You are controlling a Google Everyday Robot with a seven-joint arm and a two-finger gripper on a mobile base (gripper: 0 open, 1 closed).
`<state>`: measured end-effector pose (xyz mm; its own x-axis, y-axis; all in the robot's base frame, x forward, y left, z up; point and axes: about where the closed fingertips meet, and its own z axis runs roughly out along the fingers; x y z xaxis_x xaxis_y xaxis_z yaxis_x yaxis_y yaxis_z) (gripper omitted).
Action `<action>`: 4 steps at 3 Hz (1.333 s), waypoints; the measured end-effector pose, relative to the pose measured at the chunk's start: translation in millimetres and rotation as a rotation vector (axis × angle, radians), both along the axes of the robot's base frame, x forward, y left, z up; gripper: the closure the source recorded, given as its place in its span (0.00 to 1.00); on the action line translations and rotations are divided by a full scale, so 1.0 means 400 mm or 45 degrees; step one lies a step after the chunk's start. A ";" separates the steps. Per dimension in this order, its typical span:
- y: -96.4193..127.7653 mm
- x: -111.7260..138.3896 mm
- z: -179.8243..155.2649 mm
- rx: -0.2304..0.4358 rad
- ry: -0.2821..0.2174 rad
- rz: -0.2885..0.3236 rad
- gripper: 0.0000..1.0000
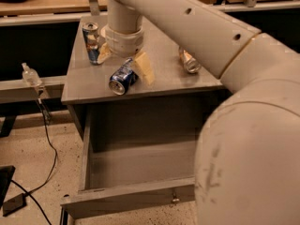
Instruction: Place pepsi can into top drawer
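Observation:
The pepsi can (122, 77) is dark blue with white markings and lies on its side near the front of the grey cabinet top (164, 78). My gripper (125, 65) hangs just above and behind the can. It is open, with one cream finger (146, 68) to the can's right and the other finger (104, 53) to its left. The top drawer (136, 161) is pulled out below and its inside is bare. Its front panel carries a small metal knob (175, 198).
A tall slim blue-silver can (91, 42) stands at the back left of the top. A gold can (189, 61) lies on the right. My arm (243, 125) fills the right side of the view. A clear bottle (31, 75) sits on a left ledge, with cables (47, 139) on the floor.

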<state>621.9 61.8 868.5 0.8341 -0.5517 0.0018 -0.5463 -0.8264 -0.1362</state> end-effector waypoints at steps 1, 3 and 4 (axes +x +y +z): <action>0.041 0.041 -0.067 0.018 0.004 0.085 0.00; 0.050 0.071 -0.114 0.079 -0.022 0.108 0.47; 0.052 0.072 -0.112 0.080 -0.022 0.108 0.69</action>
<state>650.8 82.4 823.7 0.8779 -0.4785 -0.0156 -0.4718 -0.8592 -0.1980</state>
